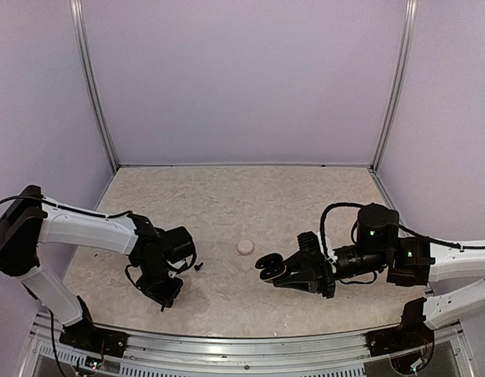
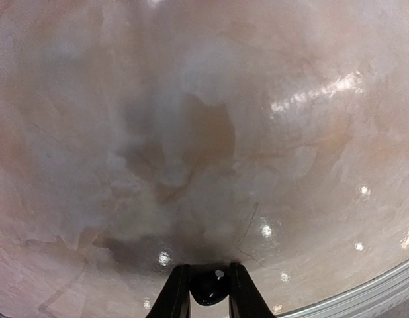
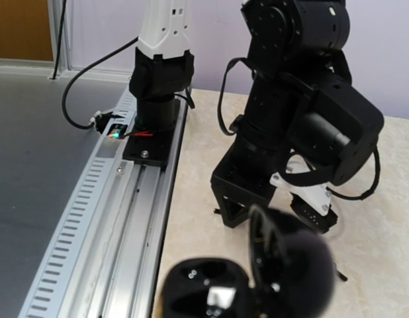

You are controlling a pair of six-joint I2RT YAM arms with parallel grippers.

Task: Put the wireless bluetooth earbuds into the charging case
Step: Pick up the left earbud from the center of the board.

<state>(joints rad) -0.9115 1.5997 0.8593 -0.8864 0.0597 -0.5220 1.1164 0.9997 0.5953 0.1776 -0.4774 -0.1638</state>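
**Left arm pinches a black earbud low over the surface while the right arm holds the case open.**

Nearest the bases, the left arm folds with its elbow out and its wrist turned straight down. The left fingers (image 1: 165, 297) are closed on a small glossy black earbud (image 2: 208, 286), low over the pale marbled surface (image 1: 227, 204); whether they touch it cannot be told. Just beside that wrist a second black earbud (image 1: 199, 266) lies on the surface. The right arm reaches in from the right with its forearm near level. The right fingers (image 1: 278, 272) point left and grip an open black charging case (image 1: 265, 265), its lid hinged up and its wells facing the wrist camera. A little farther back, between the arms and apart from both, sits a whitish round case (image 1: 245, 247).
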